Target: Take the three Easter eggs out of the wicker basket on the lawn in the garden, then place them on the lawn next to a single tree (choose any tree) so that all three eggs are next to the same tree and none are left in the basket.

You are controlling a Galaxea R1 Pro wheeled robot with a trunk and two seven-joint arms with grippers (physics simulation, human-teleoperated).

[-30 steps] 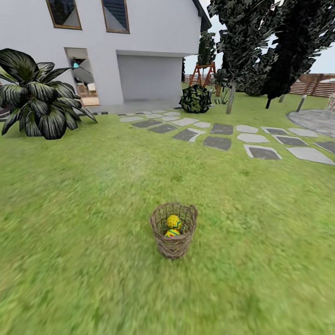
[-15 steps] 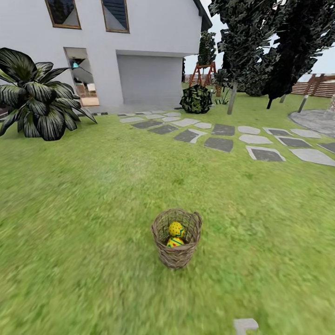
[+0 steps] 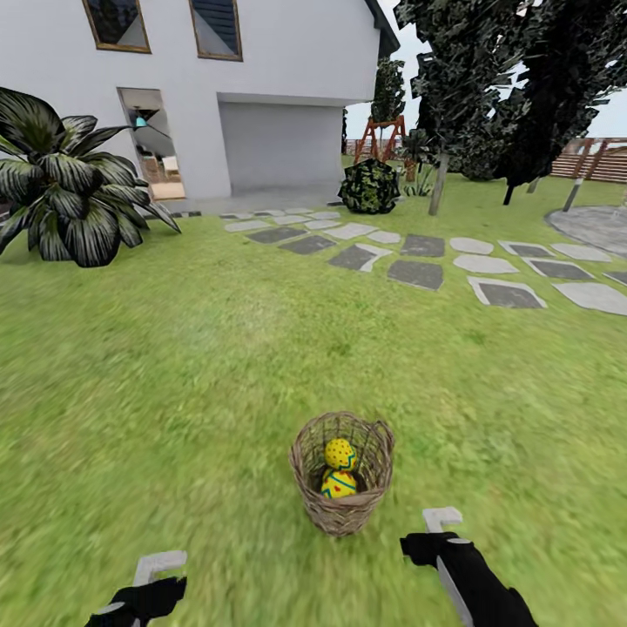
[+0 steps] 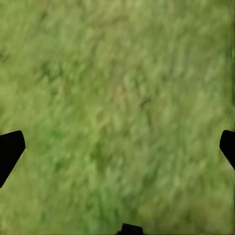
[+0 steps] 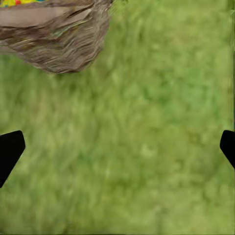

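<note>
Basket (image 3: 341, 475) sits on lawn (image 3: 174, 392) with two eggs (image 3: 340, 454) visible inside, at eleven o'clock from right gripper (image 3: 442, 520). Left gripper (image 3: 158, 568) hovers at seven o'clock. Both spread wide.

Mottled green grass (image 5: 147, 147), woven brown basket (image 5: 58, 39) at one corner, a sliver of yellow egg (image 5: 19, 2) inside — right claw (image 5: 117, 149) spread wide, black fingertips (image 5: 10, 149) at either edge

No readable text, labels, brands, numbers or signs anywhere.
</note>
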